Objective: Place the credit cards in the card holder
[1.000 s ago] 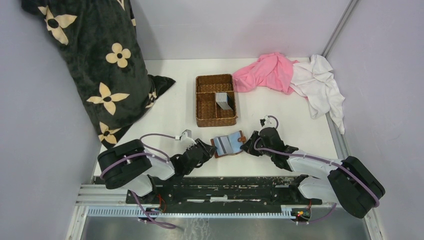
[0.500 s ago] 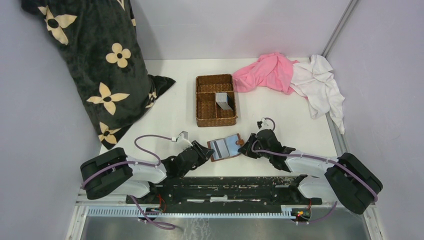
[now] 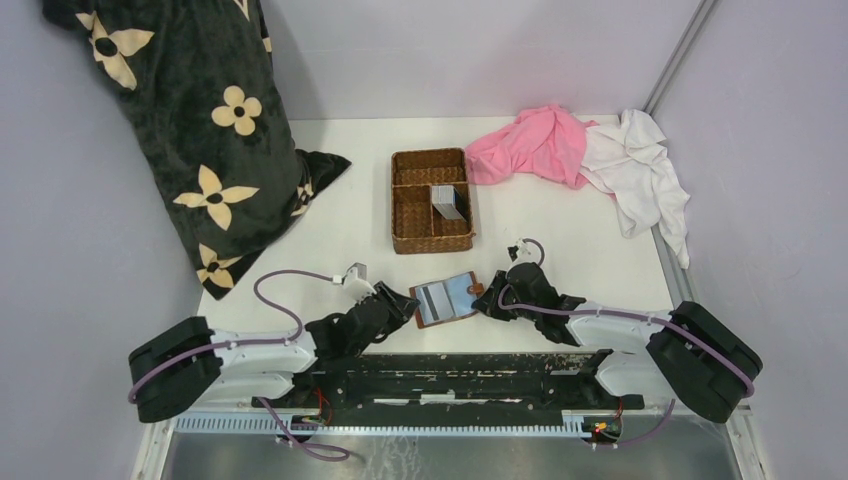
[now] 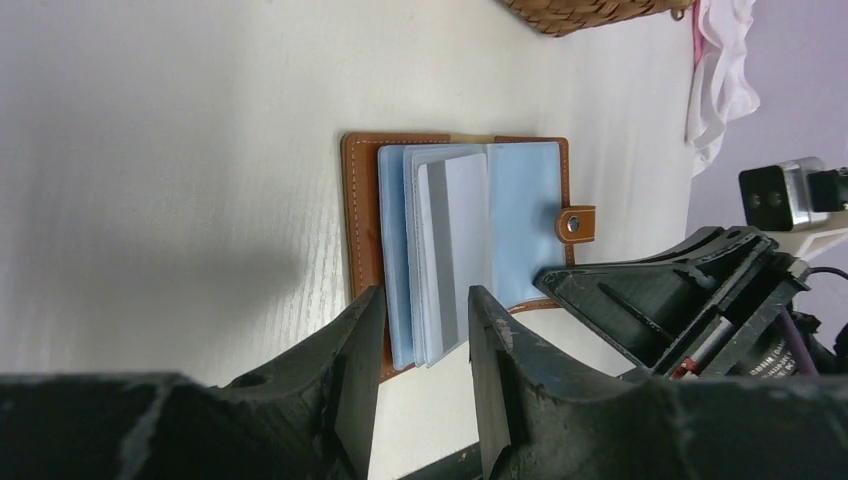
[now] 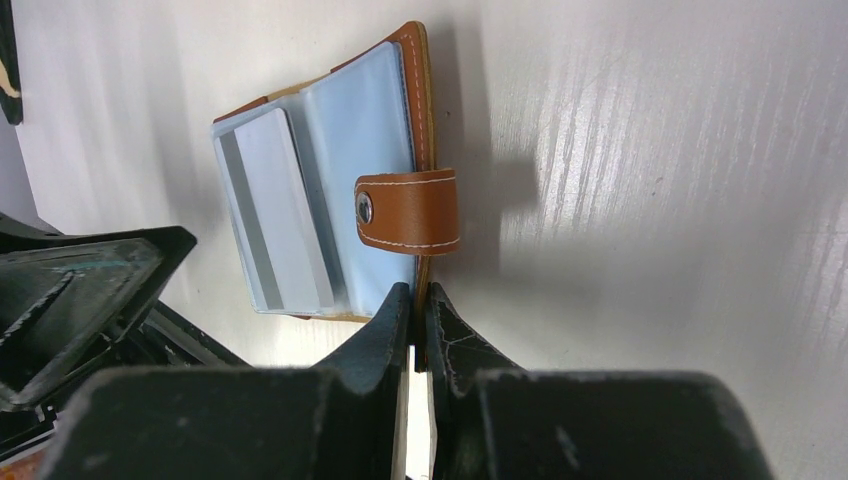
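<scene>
My right end effector (image 5: 418, 300) is clamped on the right edge of the open holder (image 5: 410, 215), which lies on the surface (image 3: 560, 230) between my arms. My left end effector (image 4: 420, 315) is spread apart around the holder's left edge. More cards (image 3: 449, 203) stand in the basket (image 3: 412, 238) just beyond.

White table (image 3: 585, 245) carries card holder (image 3: 445, 298), basket (image 3: 432, 244), cloths (image 3: 535, 145), pillow (image 3: 190, 120).

Card holder (image 5: 365, 130) edge visible between right tool (image 5: 417, 300) tips
</scene>
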`<control>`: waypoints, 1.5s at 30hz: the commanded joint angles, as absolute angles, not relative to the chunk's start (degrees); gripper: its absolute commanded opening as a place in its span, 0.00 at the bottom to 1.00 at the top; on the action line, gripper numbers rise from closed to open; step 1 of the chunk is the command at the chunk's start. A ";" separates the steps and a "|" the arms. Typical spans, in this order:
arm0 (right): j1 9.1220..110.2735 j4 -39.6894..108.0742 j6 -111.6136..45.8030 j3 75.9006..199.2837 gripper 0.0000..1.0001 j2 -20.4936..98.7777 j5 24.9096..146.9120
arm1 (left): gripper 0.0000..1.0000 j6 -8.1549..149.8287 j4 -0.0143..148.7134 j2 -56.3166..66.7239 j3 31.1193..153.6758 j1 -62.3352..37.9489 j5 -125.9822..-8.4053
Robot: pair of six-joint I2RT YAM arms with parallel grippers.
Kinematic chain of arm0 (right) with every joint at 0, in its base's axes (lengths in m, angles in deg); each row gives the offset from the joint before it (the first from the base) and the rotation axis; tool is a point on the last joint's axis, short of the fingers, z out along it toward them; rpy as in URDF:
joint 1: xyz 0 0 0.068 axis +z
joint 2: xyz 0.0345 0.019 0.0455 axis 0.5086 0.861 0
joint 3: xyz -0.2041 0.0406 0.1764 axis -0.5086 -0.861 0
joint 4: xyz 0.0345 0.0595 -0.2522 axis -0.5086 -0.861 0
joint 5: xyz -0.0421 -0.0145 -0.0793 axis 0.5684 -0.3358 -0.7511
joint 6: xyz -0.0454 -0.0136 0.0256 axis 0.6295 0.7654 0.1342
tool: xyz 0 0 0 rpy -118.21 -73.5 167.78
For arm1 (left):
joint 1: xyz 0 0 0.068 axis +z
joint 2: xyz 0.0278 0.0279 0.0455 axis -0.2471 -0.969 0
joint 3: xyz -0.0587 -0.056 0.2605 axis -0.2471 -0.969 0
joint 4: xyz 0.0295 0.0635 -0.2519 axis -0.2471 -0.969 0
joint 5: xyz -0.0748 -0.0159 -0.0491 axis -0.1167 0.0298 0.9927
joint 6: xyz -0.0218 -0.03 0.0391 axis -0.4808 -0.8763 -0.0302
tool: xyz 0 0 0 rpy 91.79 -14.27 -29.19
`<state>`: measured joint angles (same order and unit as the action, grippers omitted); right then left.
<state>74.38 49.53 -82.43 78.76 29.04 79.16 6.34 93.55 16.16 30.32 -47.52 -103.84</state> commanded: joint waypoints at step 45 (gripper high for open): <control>82.44 45.32 -83.40 83.92 0.13 33.70 71.91 | 0.50 12.36 94.86 13.71 38.79 -51.35 -110.23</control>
